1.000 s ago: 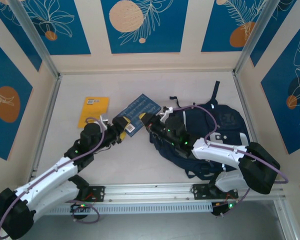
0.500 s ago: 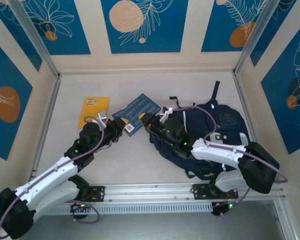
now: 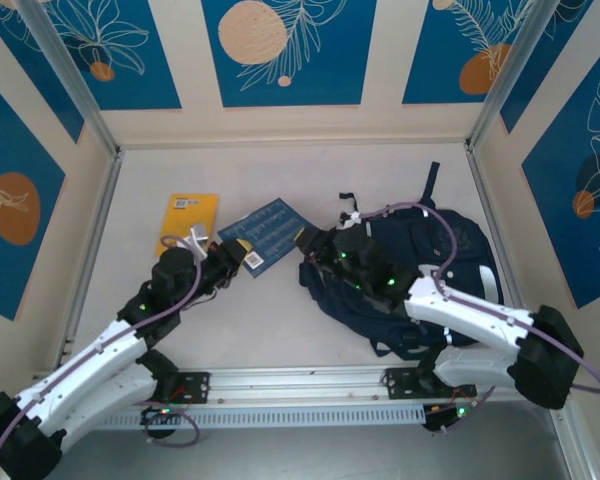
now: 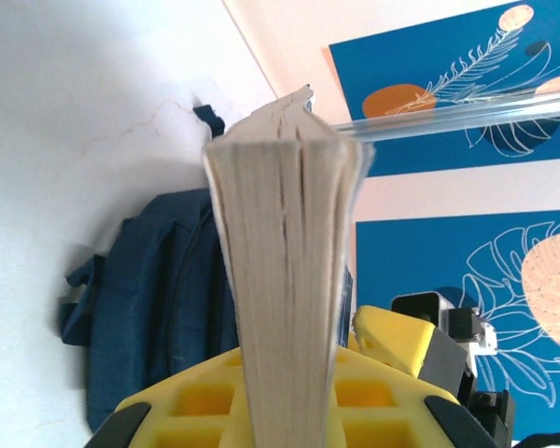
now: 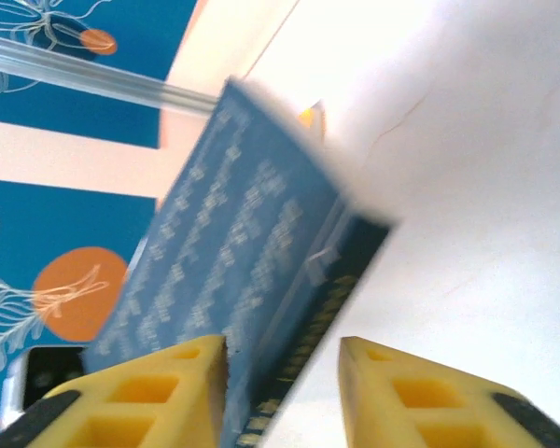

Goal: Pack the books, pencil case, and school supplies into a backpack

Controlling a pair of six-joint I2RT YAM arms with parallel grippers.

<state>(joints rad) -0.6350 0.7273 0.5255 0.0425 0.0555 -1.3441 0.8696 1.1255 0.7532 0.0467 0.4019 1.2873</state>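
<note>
A matte white tabletop [image 3: 280,320] spreads beneath the left gripper [image 3: 232,262] and the right gripper [image 3: 308,243]. Beyond and to either side of them rise cream walls [image 3: 382,60] set with blue panels [image 3: 320,85] bearing orange discs and white leaves. Slanted silver metal posts [image 3: 70,75] frame the far corners, and a ribbed aluminium rail [image 3: 300,380] runs along the near edge.

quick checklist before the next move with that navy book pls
1. left hand shut on navy book: ok
2. right hand jaws parted: ok
3. right hand clear of the navy book: ok, it sits beyond the fingers
4. backpack mouth open: cannot tell, right arm lies over it
5. yellow book lying flat, unheld: ok
</note>
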